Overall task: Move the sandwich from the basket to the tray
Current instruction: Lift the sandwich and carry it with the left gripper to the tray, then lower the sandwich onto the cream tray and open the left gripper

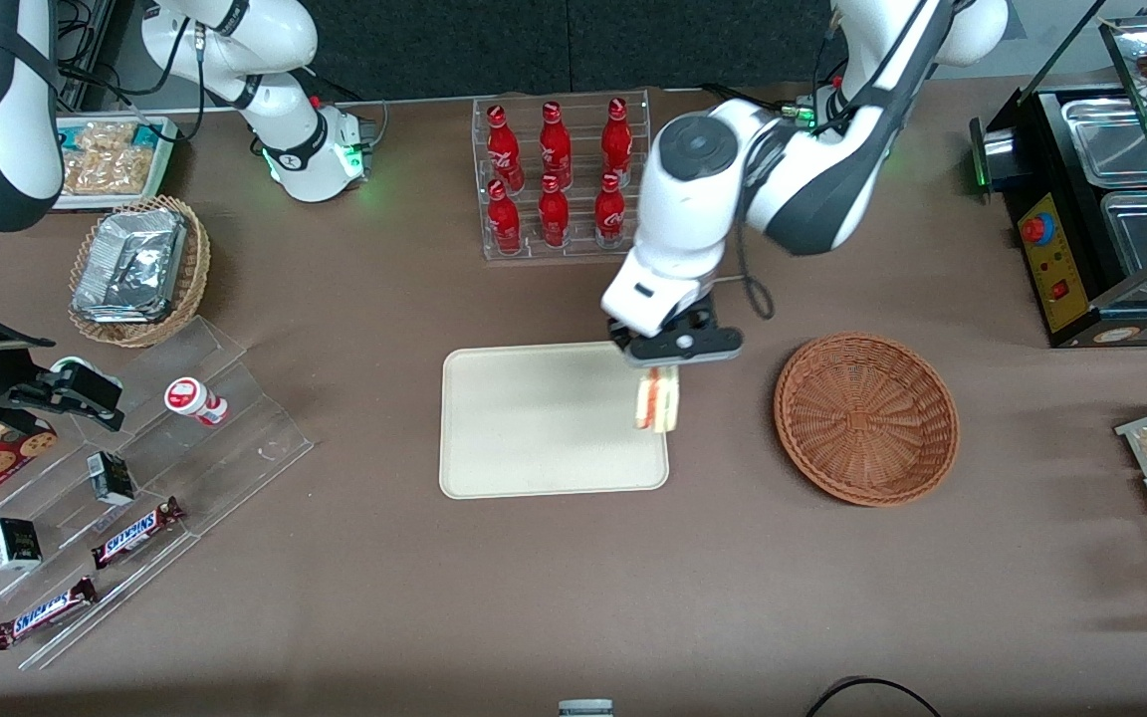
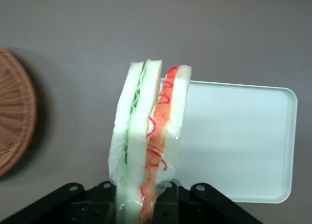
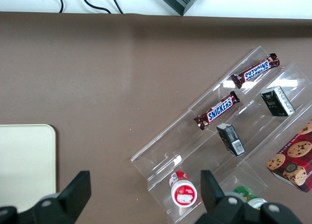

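Note:
My gripper [image 1: 660, 370] is shut on the sandwich [image 1: 657, 400], a wrapped wedge of white bread with green and red filling that hangs edge-down from the fingers. In the left wrist view the sandwich [image 2: 148, 136] stands between the black fingers [image 2: 168, 202], held in the air. It hangs over the rim of the cream tray [image 1: 534, 418] on the side nearest the basket. The tray [image 2: 239, 136] is bare. The reddish-brown wicker basket [image 1: 866, 417] lies beside the tray toward the working arm's end of the table, with nothing in it; its rim [image 2: 14, 121] shows in the left wrist view.
A clear rack of red bottles [image 1: 559, 179] stands farther from the front camera than the tray. A tan basket with foil packets [image 1: 140, 269] and stepped acrylic racks with Snickers bars [image 1: 135, 538] lie toward the parked arm's end. A black warmer [image 1: 1101, 199] stands at the working arm's end.

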